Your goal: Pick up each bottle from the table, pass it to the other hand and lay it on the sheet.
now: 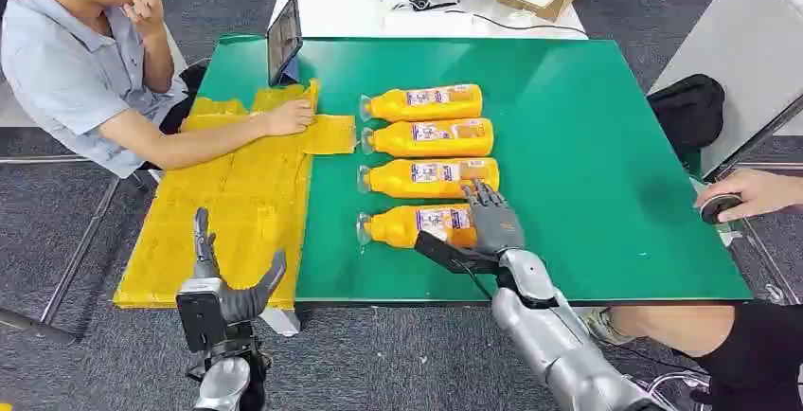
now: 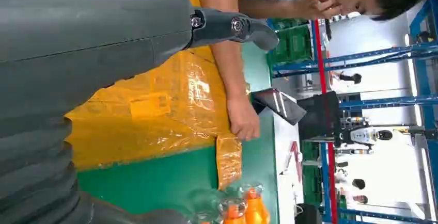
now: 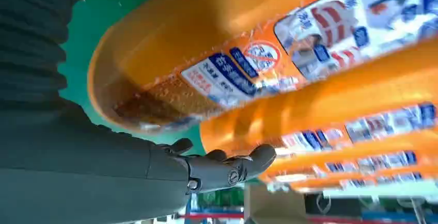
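Note:
Four orange bottles lie side by side on the green table (image 1: 587, 146), caps pointing at the yellow sheet (image 1: 246, 203). My right hand (image 1: 492, 223) lies over the base end of the nearest bottle (image 1: 412, 225), fingers stretched across its top toward the second bottle (image 1: 431, 176) and thumb out along its near side. This bottle still rests on the table and looms large in the right wrist view (image 3: 217, 43). My left hand (image 1: 225, 290) hovers open and empty at the sheet's front edge, fingers up. The sheet (image 2: 155, 105) spreads beyond that hand's fingers (image 2: 232, 27).
A seated person at the left rests a hand (image 1: 289, 116) on the sheet's far part. A tablet (image 1: 284, 40) stands behind it. Another person's hand (image 1: 753, 193) holds a dark object at the table's right edge. A black bag (image 1: 687, 108) sits beyond that edge.

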Motion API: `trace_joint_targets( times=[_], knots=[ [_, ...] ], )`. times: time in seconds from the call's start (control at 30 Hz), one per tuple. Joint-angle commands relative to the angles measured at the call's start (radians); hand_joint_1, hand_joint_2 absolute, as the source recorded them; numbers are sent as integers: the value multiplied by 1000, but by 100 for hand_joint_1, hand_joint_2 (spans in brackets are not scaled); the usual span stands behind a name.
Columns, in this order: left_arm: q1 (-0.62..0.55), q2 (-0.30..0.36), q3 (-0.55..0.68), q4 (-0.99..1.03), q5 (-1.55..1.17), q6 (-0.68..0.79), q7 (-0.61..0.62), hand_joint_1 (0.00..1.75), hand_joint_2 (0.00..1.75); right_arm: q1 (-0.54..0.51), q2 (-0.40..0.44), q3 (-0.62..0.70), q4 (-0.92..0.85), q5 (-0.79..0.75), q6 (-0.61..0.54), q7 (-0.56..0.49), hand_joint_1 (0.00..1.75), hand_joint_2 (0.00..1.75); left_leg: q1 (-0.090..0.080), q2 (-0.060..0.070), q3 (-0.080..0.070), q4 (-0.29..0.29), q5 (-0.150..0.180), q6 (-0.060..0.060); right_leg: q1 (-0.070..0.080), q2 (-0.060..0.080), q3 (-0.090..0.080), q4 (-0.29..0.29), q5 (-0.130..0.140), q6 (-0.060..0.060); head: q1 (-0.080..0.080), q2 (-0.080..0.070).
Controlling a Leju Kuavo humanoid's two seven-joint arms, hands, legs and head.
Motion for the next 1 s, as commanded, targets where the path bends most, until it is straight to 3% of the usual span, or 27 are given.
trace_joint_targets(
  times=[0.03, 0.1, 0.17, 0.2, 0.23, 0.7, 1.0],
  knots=[
    [-28, 20, 9, 75, -2, -5, 2, 0, 175, -80, 24, -38, 227, -72, 71, -70, 0, 175, 0, 1, 4, -1, -1, -1, 0, 1, 4, -1, -1, -2, 0, 0],
    [-33, 22, 7, 83, -2, -4, -1, 0, 175, -82, 27, -39, 250, -83, 80, -83, 0, 175, 1, 1, 5, -1, -2, -1, 1, 1, 5, -1, -1, -2, 0, 0],
    [-35, 23, 5, 85, -2, -5, -2, 0, 175, -82, 27, -37, 263, -86, 88, -92, 37, 175, 1, 1, 7, -1, -2, -2, 1, 1, 6, -1, -2, -3, 0, 0],
    [-36, 23, 5, 86, -2, -5, -2, 0, 175, -80, 28, -36, 264, -86, 89, -93, 145, 175, 1, 0, 5, -1, -1, -1, 1, 0, 5, -1, -1, -2, 0, 0],
    [-38, 25, 4, 89, -2, -4, -4, 0, 175, -86, 28, -36, 279, -93, 99, -104, 173, 175, 0, 0, 4, -1, -1, -1, 0, 0, 4, -1, -1, -1, 0, 0],
    [-46, 30, -2, 100, 18, -4, -22, 0, 175, -34, 41, -24, 265, -185, 143, -229, 175, 175, 2, 0, 14, -2, -1, -2, 2, 0, 12, -3, -1, -3, 0, 0],
    [-38, 34, -3, 81, 29, -4, -24, 0, 175, 50, 68, -81, 206, -369, 218, -325, 175, 175, 3, 3, 20, -2, -2, -3, 3, 2, 17, -3, -1, -3, 0, 0]
  ],
)
